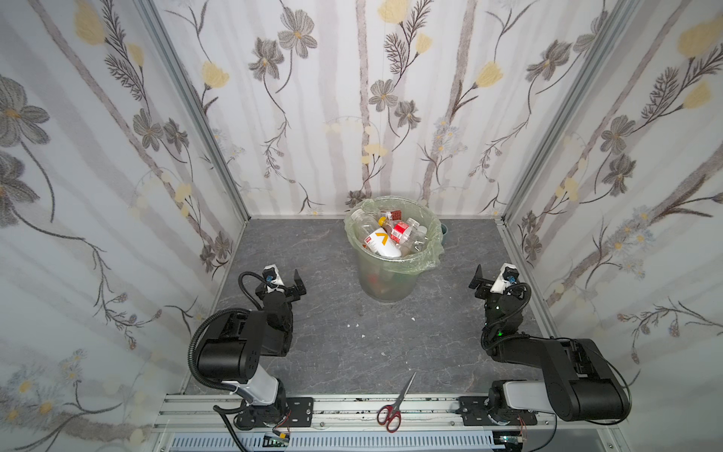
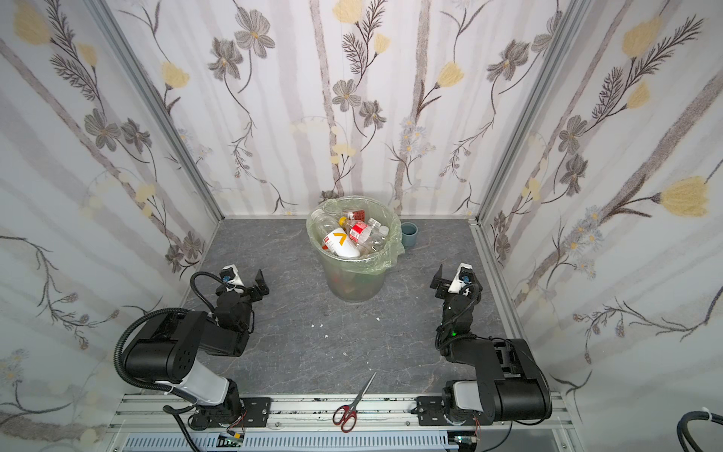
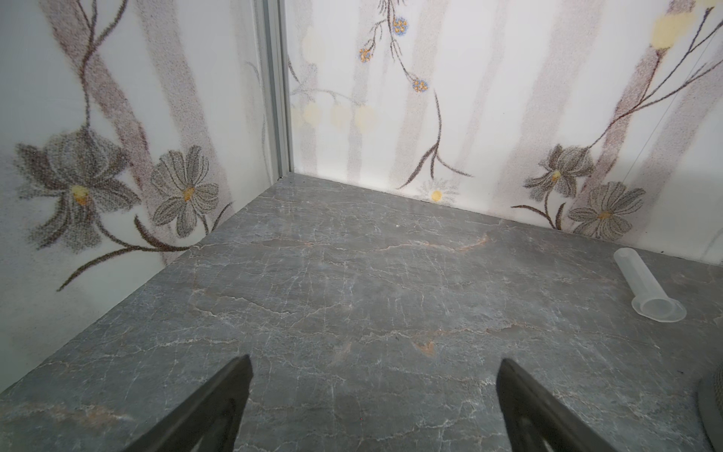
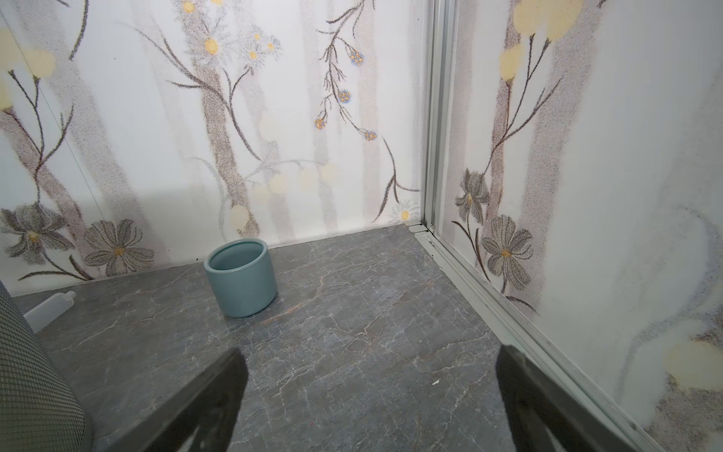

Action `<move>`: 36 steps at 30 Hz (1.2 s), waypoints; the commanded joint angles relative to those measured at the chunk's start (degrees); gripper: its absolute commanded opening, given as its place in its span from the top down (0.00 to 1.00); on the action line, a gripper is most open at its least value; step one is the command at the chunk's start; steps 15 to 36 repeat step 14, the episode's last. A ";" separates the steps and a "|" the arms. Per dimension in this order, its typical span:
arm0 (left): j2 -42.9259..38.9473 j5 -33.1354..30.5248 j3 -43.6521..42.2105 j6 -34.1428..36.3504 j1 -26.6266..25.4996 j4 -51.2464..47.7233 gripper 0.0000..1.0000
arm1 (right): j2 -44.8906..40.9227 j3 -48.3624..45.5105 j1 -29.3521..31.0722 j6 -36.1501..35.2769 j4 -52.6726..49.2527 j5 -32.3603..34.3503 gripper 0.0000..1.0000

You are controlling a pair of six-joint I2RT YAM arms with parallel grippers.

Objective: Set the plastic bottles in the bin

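Sitting nr bin (image 2: 352,285): blue cup (image 2: 409,235).

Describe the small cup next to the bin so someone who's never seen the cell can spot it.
Start at the big bag-lined bin near the back wall. Beside it, to its right in both top views, the cup stands upright. Unlike the translucent bin, it is small, opaque, glazed blue-green and unlined.
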 commanded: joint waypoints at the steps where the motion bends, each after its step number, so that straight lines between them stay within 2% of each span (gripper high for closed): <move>1: 0.04 0.09 0.05 -0.52 0.04 2.42 0.00 | 0.05 0.04 -0.02 0.25 3.30 0.11 0.00; 36: 0.03 0.10 0.03 -0.62 0.04 2.41 0.00 | 0.14 0.18 0.07 0.07 3.10 0.06 0.00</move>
